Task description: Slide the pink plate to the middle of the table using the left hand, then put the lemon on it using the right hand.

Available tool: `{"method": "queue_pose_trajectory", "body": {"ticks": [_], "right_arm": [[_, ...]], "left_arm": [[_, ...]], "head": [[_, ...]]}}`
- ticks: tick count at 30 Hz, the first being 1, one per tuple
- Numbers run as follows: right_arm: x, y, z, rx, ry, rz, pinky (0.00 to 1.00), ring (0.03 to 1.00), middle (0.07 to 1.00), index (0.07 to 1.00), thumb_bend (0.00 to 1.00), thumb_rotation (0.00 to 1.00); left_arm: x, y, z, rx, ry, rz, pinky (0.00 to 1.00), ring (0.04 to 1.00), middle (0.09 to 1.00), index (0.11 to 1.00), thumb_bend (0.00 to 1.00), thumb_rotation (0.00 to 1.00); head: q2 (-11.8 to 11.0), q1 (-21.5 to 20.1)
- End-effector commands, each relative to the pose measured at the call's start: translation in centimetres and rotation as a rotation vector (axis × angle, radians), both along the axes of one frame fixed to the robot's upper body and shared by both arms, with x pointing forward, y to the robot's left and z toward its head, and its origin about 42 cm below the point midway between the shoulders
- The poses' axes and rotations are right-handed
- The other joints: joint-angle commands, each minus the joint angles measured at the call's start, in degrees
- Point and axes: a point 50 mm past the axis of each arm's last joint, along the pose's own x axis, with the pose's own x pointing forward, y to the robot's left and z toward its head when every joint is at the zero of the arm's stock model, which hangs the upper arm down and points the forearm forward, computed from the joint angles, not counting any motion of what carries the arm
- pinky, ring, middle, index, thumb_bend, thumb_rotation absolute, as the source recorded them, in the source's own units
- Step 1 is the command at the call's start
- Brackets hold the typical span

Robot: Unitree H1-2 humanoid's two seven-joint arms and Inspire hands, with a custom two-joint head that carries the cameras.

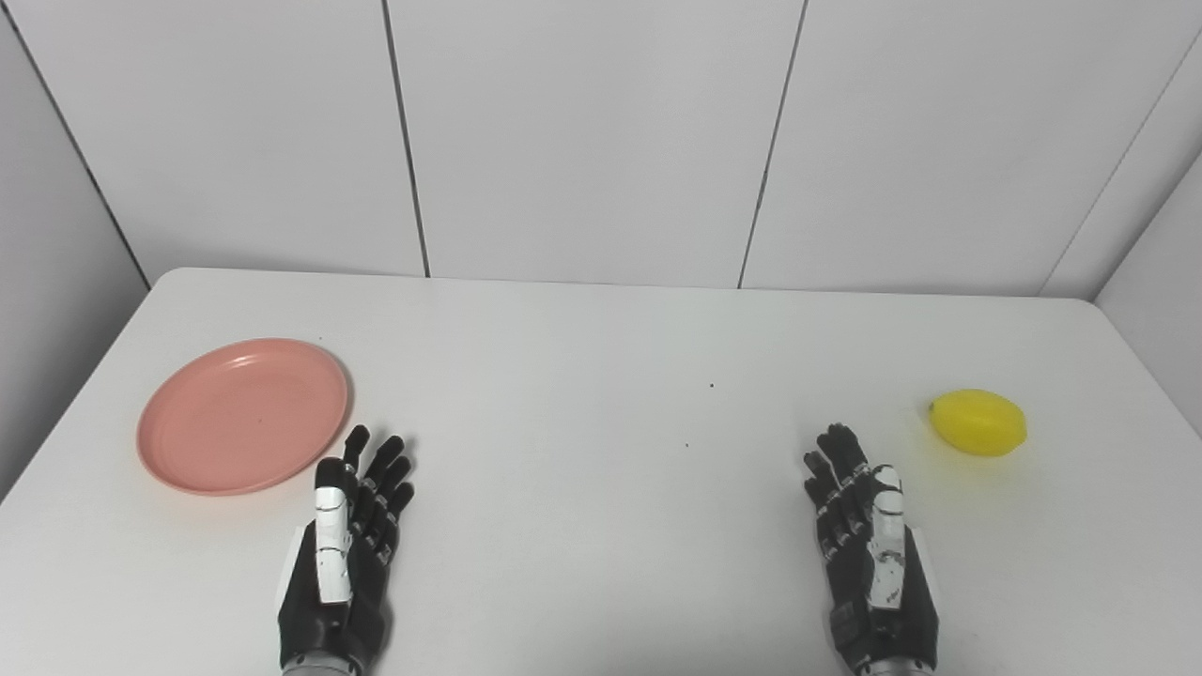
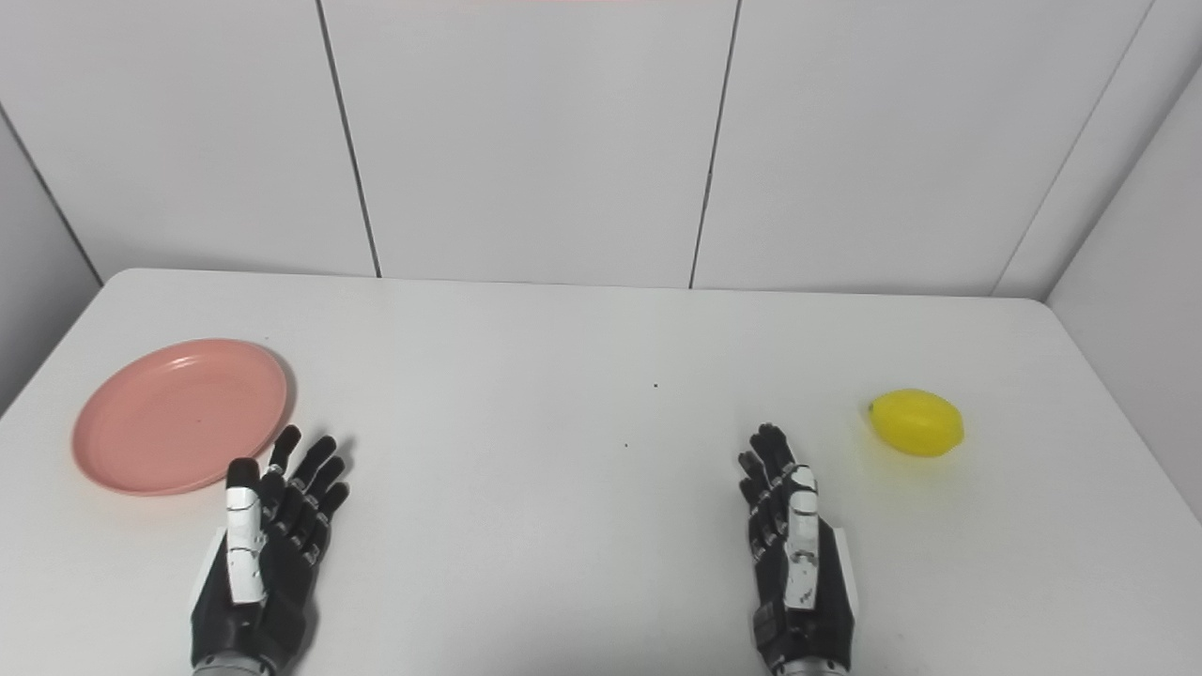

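Note:
A pink plate (image 1: 242, 415) lies flat at the left side of the white table (image 1: 601, 357), with nothing on it. My left hand (image 1: 347, 545) rests open on the table just to the right of the plate's near rim, fingers stretched forward, close to the rim but apart from it. A yellow lemon (image 1: 978, 422) sits on the table at the right. My right hand (image 1: 869, 549) is open too, fingers extended, and lies to the left of the lemon and nearer to me, with a clear gap between them.
White wall panels (image 1: 601, 141) stand right behind the table's far edge. The table's right edge (image 1: 1150, 376) runs close past the lemon. Two tiny dark specks (image 1: 711, 384) mark the tabletop near the middle.

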Motion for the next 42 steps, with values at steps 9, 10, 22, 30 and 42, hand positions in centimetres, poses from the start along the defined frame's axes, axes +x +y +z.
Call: {"method": "queue_pose_trajectory", "body": {"ticks": [9,10,22,30,42], "right_arm": [[0.0,-0.4,-0.7,-0.006,0.007,-0.015,1.0,0.947,0.939,0.909,0.67,0.98],[0.0,-0.5,-0.7,-0.006,0.006,-0.013,1.0,0.946,0.939,0.91,0.67,0.98],[0.0,-0.6,-0.7,0.011,0.021,0.002,1.0,0.945,0.939,0.912,0.67,0.97],[0.3,-1.6,-1.4,0.006,0.032,0.004,1.0,0.947,0.945,0.918,0.68,0.98],[0.2,-3.6,-2.4,0.018,0.042,0.009,1.0,0.945,0.951,0.924,0.69,0.95]], "left_arm": [[-0.8,0.6,-0.4,0.021,-0.001,0.009,1.0,0.952,0.933,0.984,0.73,0.98],[-0.8,0.6,-0.4,0.02,-0.002,0.009,1.0,0.954,0.934,0.984,0.74,0.97],[-0.8,0.4,-0.5,0.011,-0.003,0.014,1.0,0.951,0.934,0.981,0.74,0.96],[-0.5,-0.7,-1.0,0.009,-0.014,0.016,1.0,0.946,0.926,0.987,0.71,0.96],[-0.4,-2.5,-1.8,-0.008,-0.028,0.02,0.97,0.932,0.91,0.973,0.74,0.91]], "head": [[-0.5,0.1],[-0.5,0.1],[-0.6,0.5],[-2.8,5.8],[-5.2,10.1]]}}
